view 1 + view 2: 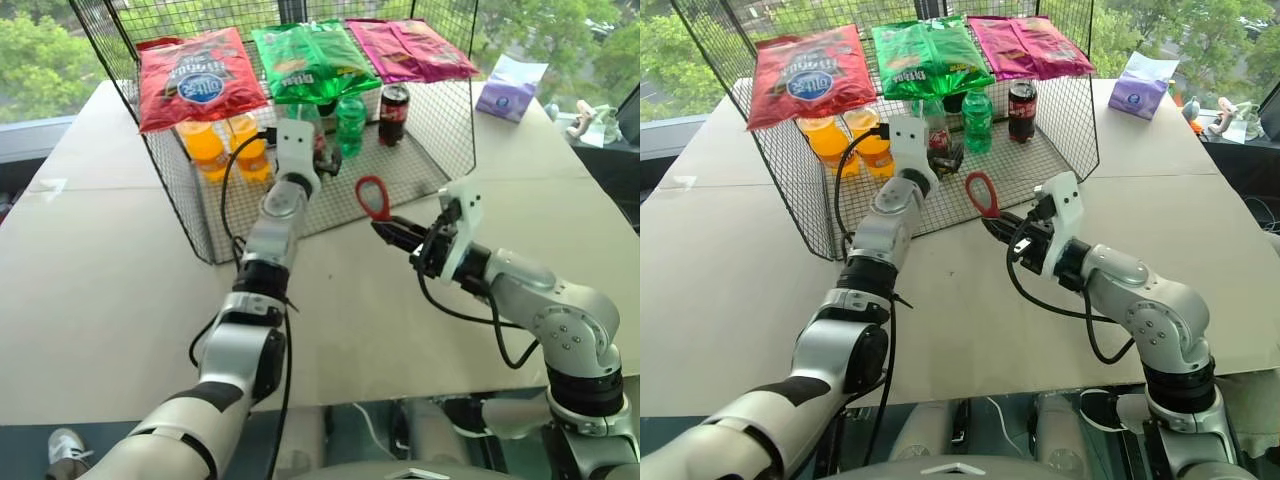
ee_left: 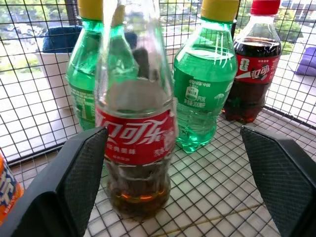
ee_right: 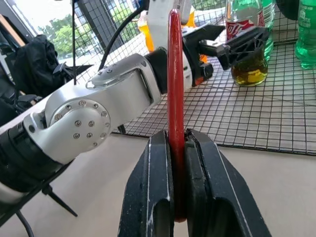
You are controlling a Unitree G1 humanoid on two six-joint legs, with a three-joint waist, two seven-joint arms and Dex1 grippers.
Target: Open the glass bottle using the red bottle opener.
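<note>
The glass bottle [image 2: 136, 123] is clear with a red label and dark liquid at the bottom. It stands upright on the wire floor of the mesh basket [image 1: 200, 215]. My left gripper [image 2: 173, 133] is open, its two black fingers [image 2: 81, 173] spread wide on either side of the bottle. One finger is close beside the bottle; whether it touches I cannot tell. My right gripper [image 3: 176, 136] is shut on the handle of the red bottle opener [image 3: 175, 74]. The opener's oval loop [image 1: 372, 197] stands up over the table just in front of the basket, to the right of the bottle [image 1: 937, 135].
Inside the basket stand green plastic bottles [image 2: 205, 84], a dark cola bottle [image 2: 254, 69] and orange juice bottles [image 1: 205, 148]. Snack bags [image 1: 198, 75] lie across the basket's top. A purple tissue pack [image 1: 510, 88] lies on the table at the far right.
</note>
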